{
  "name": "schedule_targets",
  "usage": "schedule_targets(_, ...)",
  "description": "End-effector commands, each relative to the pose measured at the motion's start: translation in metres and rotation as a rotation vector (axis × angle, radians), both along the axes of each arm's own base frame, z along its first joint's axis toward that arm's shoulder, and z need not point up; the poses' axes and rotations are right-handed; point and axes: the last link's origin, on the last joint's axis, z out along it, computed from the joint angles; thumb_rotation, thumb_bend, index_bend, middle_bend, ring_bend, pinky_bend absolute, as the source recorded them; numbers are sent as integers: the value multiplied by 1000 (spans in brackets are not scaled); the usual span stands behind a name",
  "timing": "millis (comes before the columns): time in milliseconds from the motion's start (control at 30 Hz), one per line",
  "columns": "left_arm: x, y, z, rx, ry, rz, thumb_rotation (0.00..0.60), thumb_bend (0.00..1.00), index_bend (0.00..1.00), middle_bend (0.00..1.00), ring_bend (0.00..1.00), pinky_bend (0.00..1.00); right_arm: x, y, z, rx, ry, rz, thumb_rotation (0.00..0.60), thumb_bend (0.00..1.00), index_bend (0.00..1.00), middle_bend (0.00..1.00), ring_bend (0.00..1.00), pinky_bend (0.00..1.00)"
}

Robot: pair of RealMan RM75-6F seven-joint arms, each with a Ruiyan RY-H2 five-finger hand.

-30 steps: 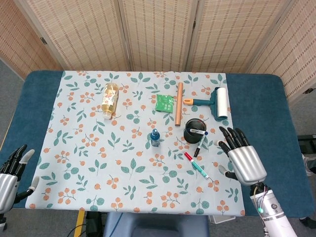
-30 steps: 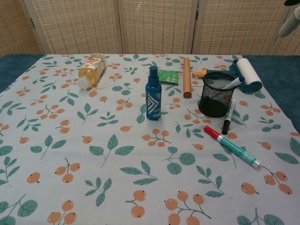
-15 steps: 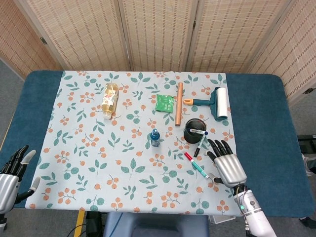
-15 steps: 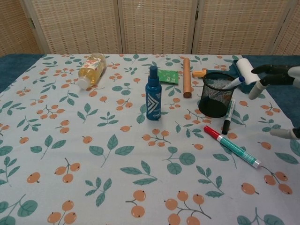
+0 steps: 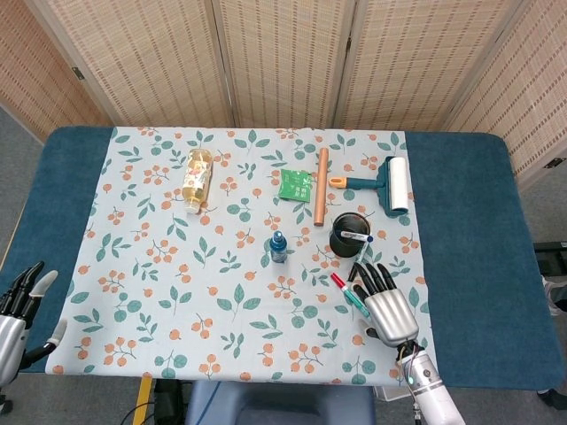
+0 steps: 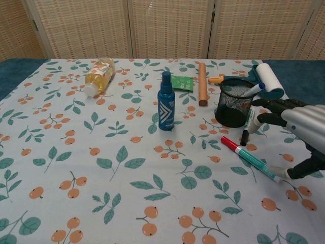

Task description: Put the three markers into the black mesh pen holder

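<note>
Head view shows the black mesh pen holder (image 5: 346, 237) standing upright on the leaf-patterned cloth (image 5: 177, 292) that covers the counter (image 5: 469, 221), with a blue-capped marker (image 5: 357, 236) already leaning inside it. Just in front of the holder lies a black-capped marker (image 6: 247, 127), its cap end pointing away from the holder, and a little further out from the holder lies a red-capped marker (image 6: 250, 158) with a green barrel. The right robot hand (image 5: 384, 304) hovers over these two loose markers, released, fingers spread and grasping nothing; whether a fingertip touches the green barrel cannot be told. The left robot hand (image 5: 16, 310) is well apart from the holder at the counter's near corner, also released with fingers apart. Beside the holder on its far side are a lint roller (image 5: 393, 185) and a wooden rod (image 5: 321, 186); a blue spray bottle (image 6: 165, 101) stands near the holder on the opposite side from the right robot hand.
</note>
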Motion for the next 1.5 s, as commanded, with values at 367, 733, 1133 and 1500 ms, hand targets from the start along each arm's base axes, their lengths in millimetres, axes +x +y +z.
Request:
schedule_targets(367, 0, -6, 7, 21, -17, -9, 600, 423, 0, 20, 9, 271, -12, 5, -18, -36, 35, 18, 600, 229, 284, 0, 0, 0)
schedule_targets(733, 0, -8, 10, 30, -23, -11, 600, 423, 0, 20, 9, 271, -19, 0, -30, -21, 40, 4, 600, 230, 284, 0, 0, 0)
schedule_targets(1133, 0, -9, 12, 41, -26, -15, 600, 423, 0, 20, 9, 271, -32, -6, -29, -52, 88, -5, 600, 231, 284, 0, 0, 0)
schedule_targets(1500, 1, -14, 13, 63, -20, -12, 600, 423, 0, 20, 9, 271, -50, -15, 8, -139, 131, -21, 600, 236, 284, 0, 0, 0)
